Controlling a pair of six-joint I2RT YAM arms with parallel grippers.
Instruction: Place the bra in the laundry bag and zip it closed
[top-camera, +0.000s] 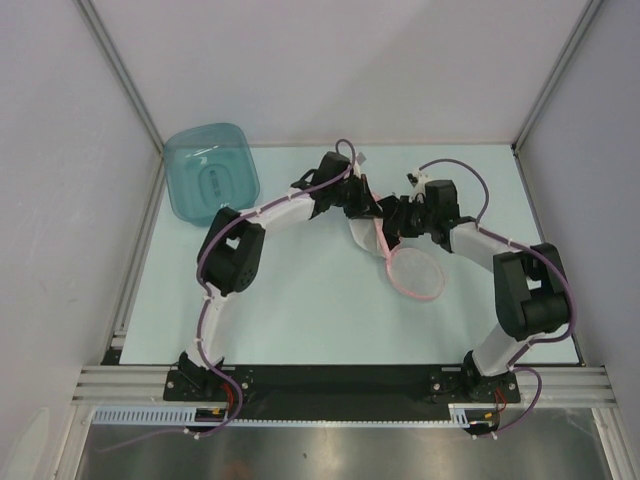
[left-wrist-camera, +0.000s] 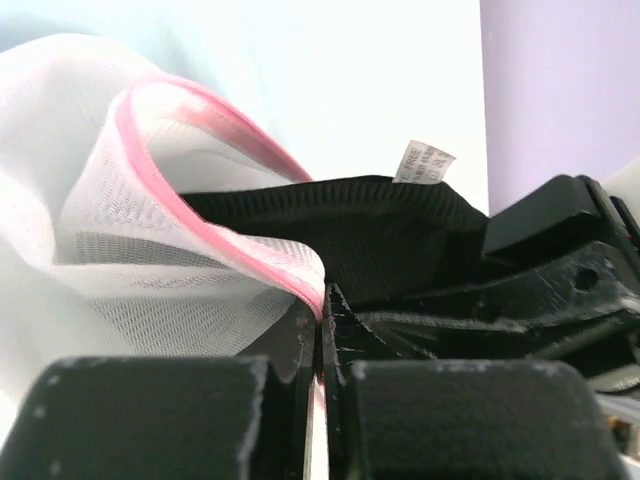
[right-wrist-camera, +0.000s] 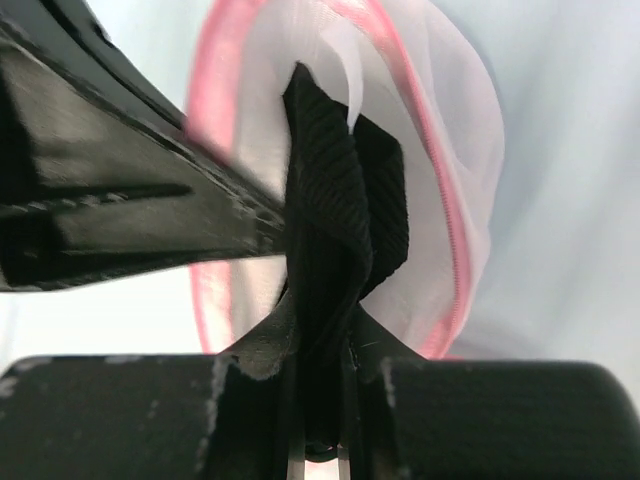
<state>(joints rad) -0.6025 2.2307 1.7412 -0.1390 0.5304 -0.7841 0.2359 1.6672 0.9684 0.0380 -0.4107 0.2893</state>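
The laundry bag (top-camera: 413, 272), white mesh with pink zipper trim, lies open at mid-table; one dome half rests flat, the other is lifted. My left gripper (top-camera: 366, 212) is shut on the bag's pink-trimmed rim (left-wrist-camera: 250, 255), holding it up. My right gripper (top-camera: 392, 217) is shut on the black bra (right-wrist-camera: 335, 225), which hangs in front of the bag's open mouth (right-wrist-camera: 440, 150). In the left wrist view the bra (left-wrist-camera: 370, 225) with its white label sits just behind the lifted rim, next to the right gripper's black body. The two grippers nearly touch.
A teal translucent plastic tub (top-camera: 210, 170) stands at the back left of the pale table (top-camera: 300, 310). Grey walls and metal frame posts close in the sides and back. The arm bases sit on the black bar at the near edge.
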